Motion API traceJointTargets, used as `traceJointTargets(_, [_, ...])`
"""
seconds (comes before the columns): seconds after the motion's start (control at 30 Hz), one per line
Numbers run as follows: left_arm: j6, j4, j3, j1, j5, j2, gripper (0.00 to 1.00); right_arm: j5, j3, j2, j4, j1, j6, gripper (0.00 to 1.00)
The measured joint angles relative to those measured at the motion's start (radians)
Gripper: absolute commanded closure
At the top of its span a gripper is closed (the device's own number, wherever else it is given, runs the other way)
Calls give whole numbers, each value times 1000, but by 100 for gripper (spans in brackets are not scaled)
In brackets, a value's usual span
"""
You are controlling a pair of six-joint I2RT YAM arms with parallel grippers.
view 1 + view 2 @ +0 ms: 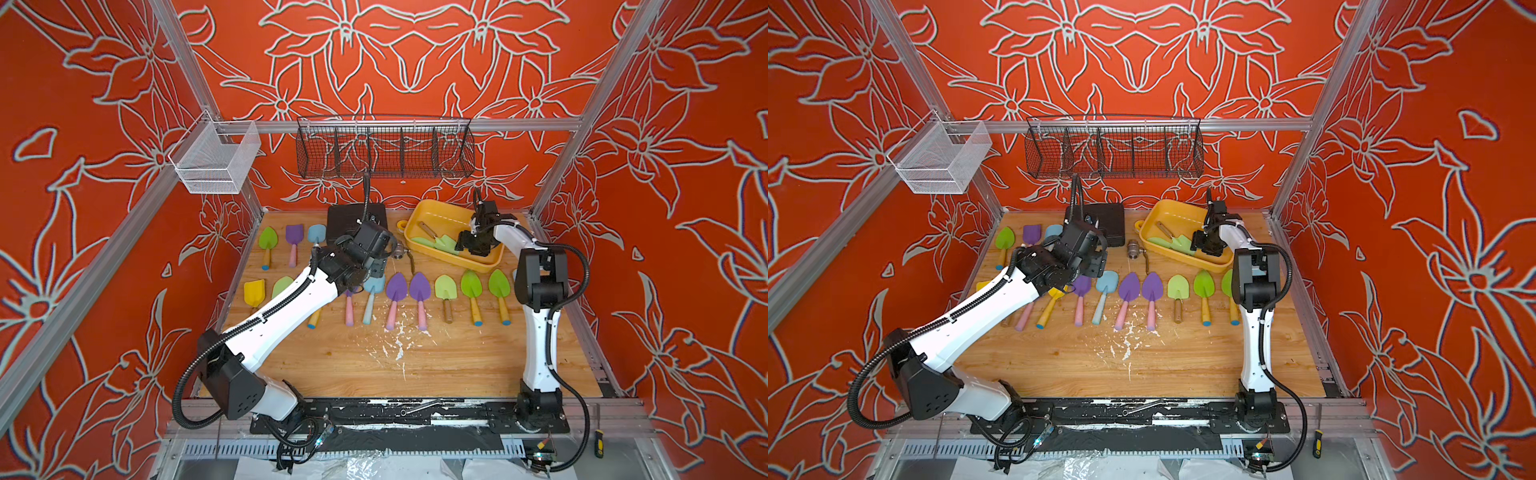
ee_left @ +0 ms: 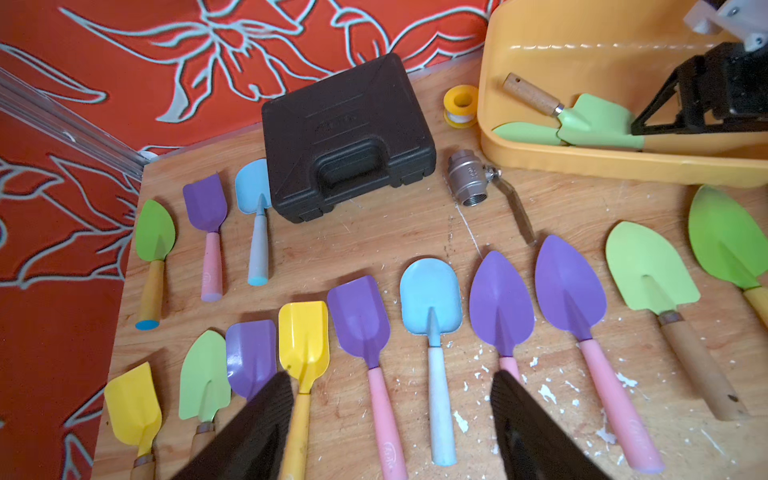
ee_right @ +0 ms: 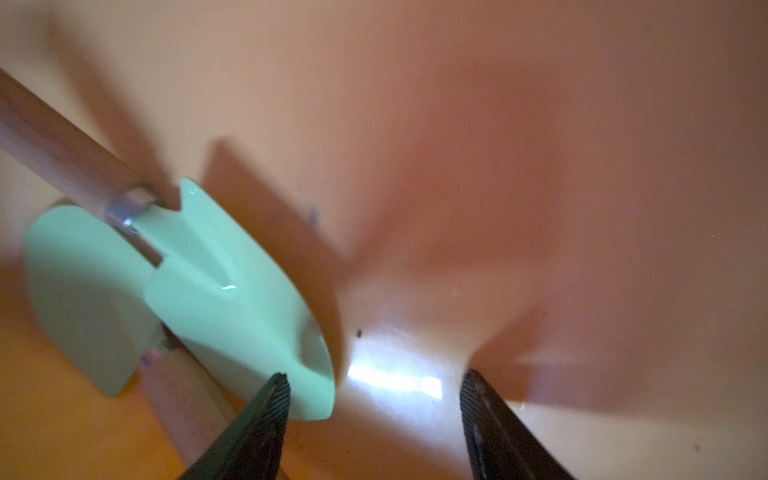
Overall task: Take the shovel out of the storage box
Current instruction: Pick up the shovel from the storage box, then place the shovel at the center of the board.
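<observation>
The right tool (image 3: 374, 378) is lowered inside the storage box (image 1: 457, 262), a shallow yellow-orange tub at the far right of the bench (image 1: 415, 365). Its jaws stand apart, with only the tub floor between them. One fingertip (image 3: 272, 403) sits at the tip of a pale green shovel (image 3: 232, 299) and grips nothing.

That shovel lies in the box, its wooden handle (image 2: 532, 93) angled away. Its blade rests across a second pale green shovel (image 2: 523, 132).

The step in hand looks like lining up a grip. To do it well, the jaws should straddle the blade squarely before closing, because the glossy curved metal looks slippery and could skid out sideways. The lift should then go straight up to clear the tub wall without dragging the lower shovel along.

The left tool (image 2: 390, 374) hovers over rows of coloured shovels (image 2: 500, 299) laid out on the bench, with its jaws wide and empty.
</observation>
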Motion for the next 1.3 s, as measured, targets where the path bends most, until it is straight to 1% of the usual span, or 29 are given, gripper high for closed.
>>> traceJointTargets(0.03, [0, 3, 5, 0, 4, 0, 24, -14, 0, 0, 13, 0, 4, 37])
traceJointTargets(0.1, [3, 3, 11, 0, 7, 2, 24, -46, 0, 4, 29, 1, 14, 44])
traceJointTargets(0.17, [8, 3, 17, 0, 11, 8, 24, -76, 0, 9, 42, 1, 17, 46])
traceJointTargets(0.27, [19, 3, 22, 0, 13, 18, 24, -110, 5, 27, 55, 1, 14, 52])
traceJointTargets(0.37, [24, 2, 26, 0, 18, 27, 24, -133, 19, 37, 62, 1, 9, 66])
traceJointTargets(0.43, [26, 2, 28, 0, 22, 32, 24, -141, 19, 39, 62, 1, 7, 79])
traceJointTargets(0.53, [26, 3, 29, 0, 28, 32, 24, -160, 18, 41, 63, 1, -8, 95])
traceJointTargets(0.57, [26, 3, 29, 0, 31, 32, 24, -184, 18, 40, 65, 1, -11, 100])
traceJointTargets(0.63, [27, 3, 29, 0, 41, 32, 24, -224, 19, 27, 96, 1, -22, 100])
traceJointTargets(0.67, [31, 1, 33, 0, 50, 34, 24, -224, 21, 16, 103, 1, -34, 100])
traceJointTargets(0.83, [53, 7, 93, -3, 97, 53, 24, -190, 20, -13, 69, 7, -98, 100])
traceJointTargets(0.97, [112, 48, 113, -14, 127, 54, 24, -157, 20, -45, 12, 7, -158, 100])
traceJointTargets(1.03, [167, 89, 113, -22, 145, 54, 24, -148, 20, -68, -25, 6, -182, 100])
traceJointTargets(1.13, [285, 175, 97, -32, 176, 54, 24, -137, 26, -114, -89, 6, -217, 100])
traceJointTargets(1.3, [552, 341, 32, -34, 256, 64, 24, -139, 50, -226, -193, 6, -268, 100])
